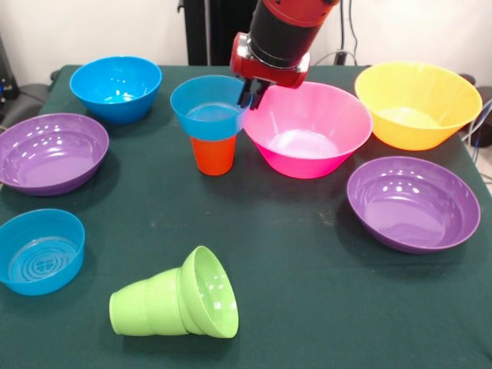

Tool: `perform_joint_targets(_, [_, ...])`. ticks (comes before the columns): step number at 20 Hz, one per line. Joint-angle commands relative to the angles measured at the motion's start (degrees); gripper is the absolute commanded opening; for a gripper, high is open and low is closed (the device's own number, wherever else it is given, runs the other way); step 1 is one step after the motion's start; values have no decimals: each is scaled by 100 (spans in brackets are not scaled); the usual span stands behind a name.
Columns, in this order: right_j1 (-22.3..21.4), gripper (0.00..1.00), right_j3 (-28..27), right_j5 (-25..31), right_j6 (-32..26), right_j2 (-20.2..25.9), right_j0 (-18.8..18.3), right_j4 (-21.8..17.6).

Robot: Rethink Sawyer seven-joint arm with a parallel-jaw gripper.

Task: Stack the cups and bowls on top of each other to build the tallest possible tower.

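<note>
Sitting atop orange cup (213, 155), blue bowl (207, 108)

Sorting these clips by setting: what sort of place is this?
Probably a robotics lab: a red robot arm works over a table draped in green cloth, set out with plastic bowls, cables against the wall behind.

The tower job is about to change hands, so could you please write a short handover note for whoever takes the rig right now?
Gripper: at the rim of the blue bowl that sits on the upright orange cup; open or shut cannot be told.
Done: that two-piece tower only.
Left on the table: pink bowl, yellow-orange bowl, two purple bowls, two more blue bowls, and the green cup lying on its side with the small green bowl over its end.
</note>
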Motion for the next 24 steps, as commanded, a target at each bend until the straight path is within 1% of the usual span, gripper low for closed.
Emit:
perform_joint_targets(1, [133, 0, 347, -623, 1078, 264, 59, 138])
perform_joint_targets(9, [252, 0, 261, -827, 885, 189, -27, -5])
perform_joint_targets(15, [355, 0, 172, -910, 788, 306, -125, 79])
perform_joint_targets(24, [287, 0, 361, -992, 819, 353, -131, 148])
